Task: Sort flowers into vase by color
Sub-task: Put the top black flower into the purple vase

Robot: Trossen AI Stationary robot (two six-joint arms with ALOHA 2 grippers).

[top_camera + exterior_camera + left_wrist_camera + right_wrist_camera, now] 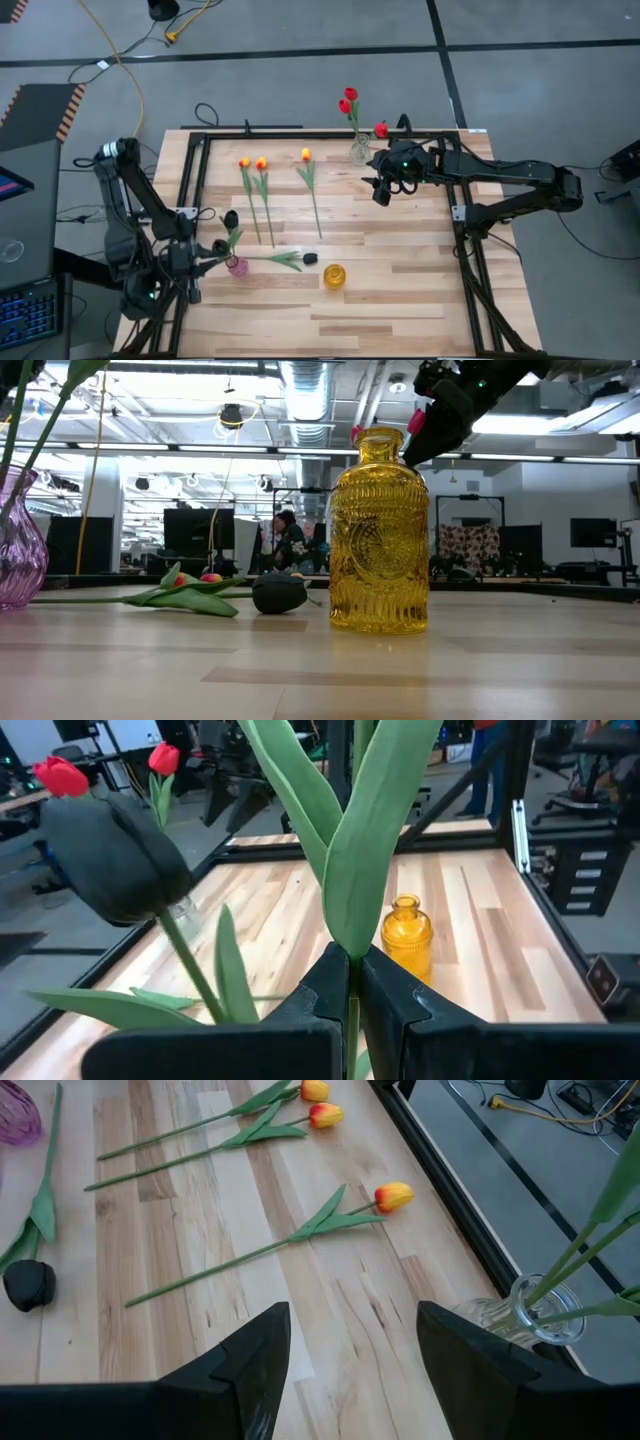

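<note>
Left claw (352, 1010) clamped on the thin green stem of a black tulip (115, 855), held at the pink vase (237, 266) near the surface's front-left edge. Right claw (352, 1350) partly open, empty, hovering just beside the clear vase (535, 1312), which has three red tulips (350, 101) in it.

Still lying on the wood surface (400, 290): three yellow-orange tulips (261, 163), a second black one (309, 259) near the amber vase (379, 530).

Risks, my judgement: the stem is slender and bendy and could snag on the narrow pink neck; the light glass vase could tip if nudged. The long floppy leaf (375, 830) might catch the rim.

Materials: ribbed, embossed amber glass; smooth pale planks; fabric-like petals.
</note>
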